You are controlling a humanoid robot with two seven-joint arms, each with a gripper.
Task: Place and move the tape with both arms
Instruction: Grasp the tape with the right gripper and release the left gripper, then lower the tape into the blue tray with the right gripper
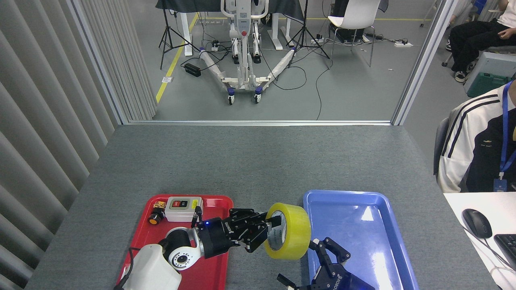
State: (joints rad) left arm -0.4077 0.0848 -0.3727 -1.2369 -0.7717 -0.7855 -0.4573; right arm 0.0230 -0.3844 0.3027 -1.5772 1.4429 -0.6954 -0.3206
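The tape [291, 231], a wide yellow roll with a white core, hangs on edge between the two trays, its open side facing left. My left gripper [271, 229] reaches in from the left and is shut on the tape, one finger inside the core. My right gripper [312, 262] comes up from the bottom edge just below and right of the roll, its fingers [335, 250] spread open and holding nothing, over the left side of the blue tray [375, 233].
A red tray [219, 201] lies under my left arm, holding a grey switch box [184, 208] and a small orange-tipped part [155, 216]. A seated person [479, 149] is at the right, beside a white desk with a mouse [477, 222].
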